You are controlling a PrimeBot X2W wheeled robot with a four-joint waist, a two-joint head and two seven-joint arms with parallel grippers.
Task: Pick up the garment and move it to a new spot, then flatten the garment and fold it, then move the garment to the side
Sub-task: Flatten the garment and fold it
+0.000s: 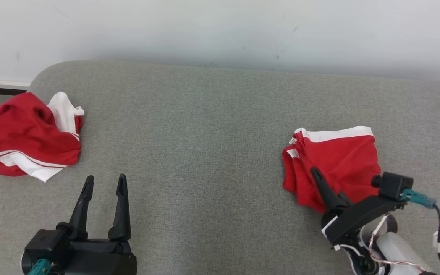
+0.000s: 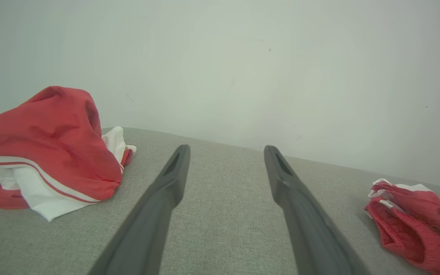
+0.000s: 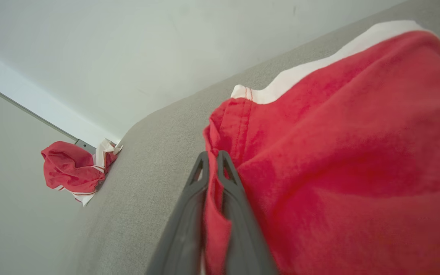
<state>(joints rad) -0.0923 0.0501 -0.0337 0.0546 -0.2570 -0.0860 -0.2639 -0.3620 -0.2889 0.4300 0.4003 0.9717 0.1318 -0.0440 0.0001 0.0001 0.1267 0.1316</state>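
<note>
The garment (image 1: 338, 160), red with a white band along its far edge, lies bunched in a rough fold on the right of the grey cushion (image 1: 212, 133). My right gripper (image 1: 314, 172) is shut on a fold of red cloth at its near left side. In the right wrist view the red fabric (image 3: 338, 152) is pinched between the two closed fingers of the right gripper (image 3: 212, 154). The left wrist view catches the garment (image 2: 407, 221) at the far right. My left gripper (image 1: 106, 177) stands open over bare cushion at the lower left, its jaws (image 2: 226, 149) holding nothing.
A second red and white garment (image 1: 25, 133) lies crumpled at the cushion's left edge, left of my left gripper; both wrist views catch it (image 2: 52, 141) (image 3: 71, 168). A pale wall (image 1: 220, 30) rises behind the cushion. The cushion's rounded left corner drops off to the floor.
</note>
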